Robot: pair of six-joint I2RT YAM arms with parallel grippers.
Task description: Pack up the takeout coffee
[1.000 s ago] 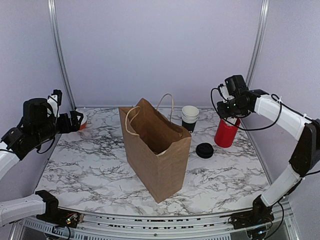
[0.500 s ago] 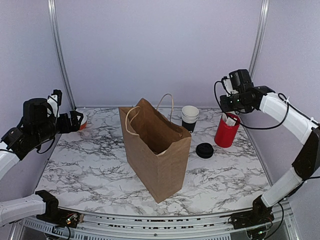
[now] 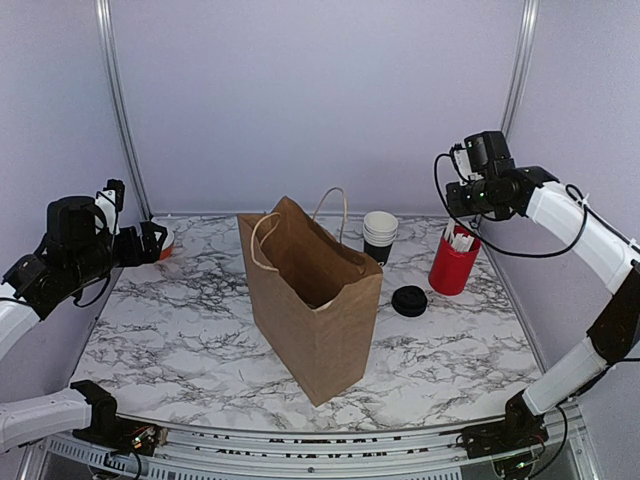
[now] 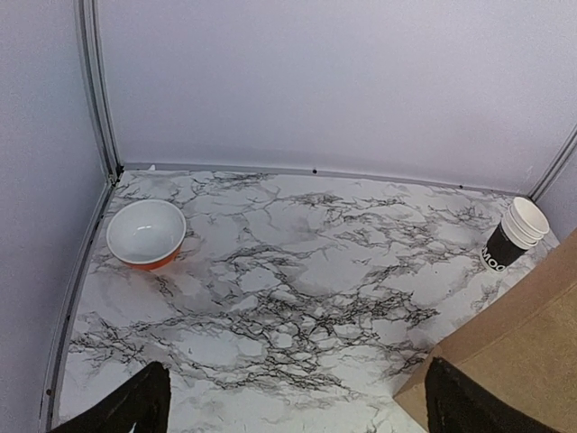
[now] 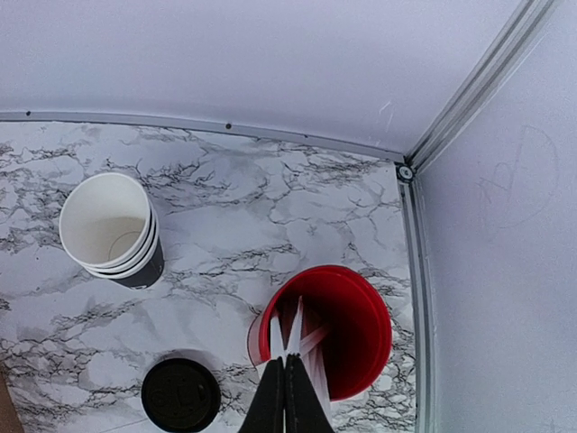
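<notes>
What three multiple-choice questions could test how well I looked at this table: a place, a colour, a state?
1. The black lid lies: A between the paper bag and the red tub; B inside the bag; C atop the tub.
2. The bowl is, on its outside: A green; B orange; C blue.
3. The bag is: A lying flat; B folded shut; C upright, open-topped.
Answers: A, the top view shows it between them; B, orange shows under its white rim; C, its mouth gapes upward.
</notes>
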